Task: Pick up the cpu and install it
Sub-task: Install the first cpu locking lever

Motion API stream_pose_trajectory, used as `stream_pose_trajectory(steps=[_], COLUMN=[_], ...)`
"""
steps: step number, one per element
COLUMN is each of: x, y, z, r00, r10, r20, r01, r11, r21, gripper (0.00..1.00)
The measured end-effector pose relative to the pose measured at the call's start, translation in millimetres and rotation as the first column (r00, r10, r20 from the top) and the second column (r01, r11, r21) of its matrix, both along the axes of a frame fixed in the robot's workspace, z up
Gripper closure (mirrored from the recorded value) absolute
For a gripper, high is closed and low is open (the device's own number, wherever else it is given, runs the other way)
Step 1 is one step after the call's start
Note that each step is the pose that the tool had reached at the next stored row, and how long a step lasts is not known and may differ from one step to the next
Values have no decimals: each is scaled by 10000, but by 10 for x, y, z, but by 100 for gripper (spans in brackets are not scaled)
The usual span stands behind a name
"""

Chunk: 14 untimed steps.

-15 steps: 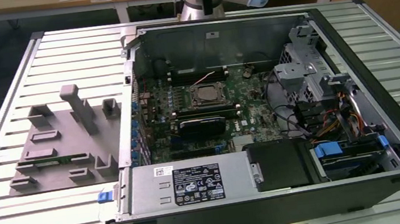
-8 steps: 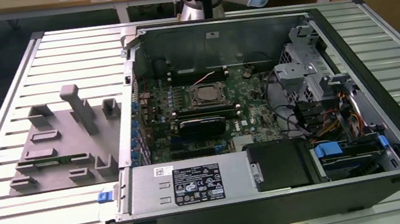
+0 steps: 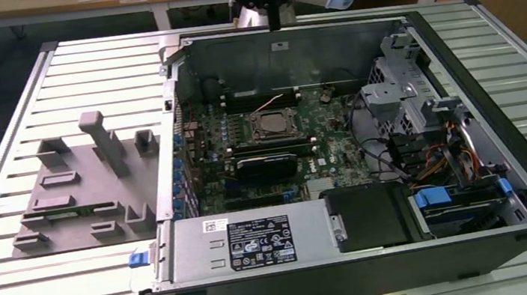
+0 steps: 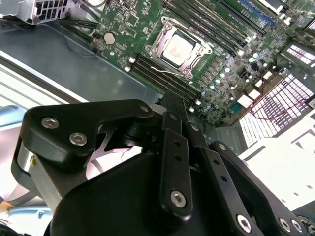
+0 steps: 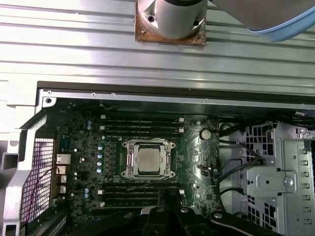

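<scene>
One cpu (image 5: 149, 161), one hand (image 3: 275, 24), perhaps eight blocks (image 3: 100, 141)

The cpu (image 5: 150, 160) is sitting flat inside its metal socket frame (image 5: 127, 160) on the green motherboard (image 5: 197, 147), with dark memory slots (image 5: 140, 129) lying on two sides. The black claw (image 5: 170, 202) is hovering near the socket. The ribbed tabletop (image 5: 98, 44) is lying beyond the case wall.

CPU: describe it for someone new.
Inside the open black computer case lies a green motherboard. At its middle sits the cpu: a small pale silver square in a metal frame, unlike the long dark slots flanking it.
</scene>
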<state>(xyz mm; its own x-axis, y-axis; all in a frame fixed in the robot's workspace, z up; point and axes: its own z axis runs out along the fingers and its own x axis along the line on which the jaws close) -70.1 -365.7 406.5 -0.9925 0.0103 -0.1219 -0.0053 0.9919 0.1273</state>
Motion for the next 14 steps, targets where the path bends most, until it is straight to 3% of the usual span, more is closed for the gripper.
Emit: stream_pose_trajectory(steps=[14], x=[0], y=[0], z=[-142], r00=[10000], r10=[0], r20=[0], r01=[0], r11=[10000], r21=[0], gripper=[89])
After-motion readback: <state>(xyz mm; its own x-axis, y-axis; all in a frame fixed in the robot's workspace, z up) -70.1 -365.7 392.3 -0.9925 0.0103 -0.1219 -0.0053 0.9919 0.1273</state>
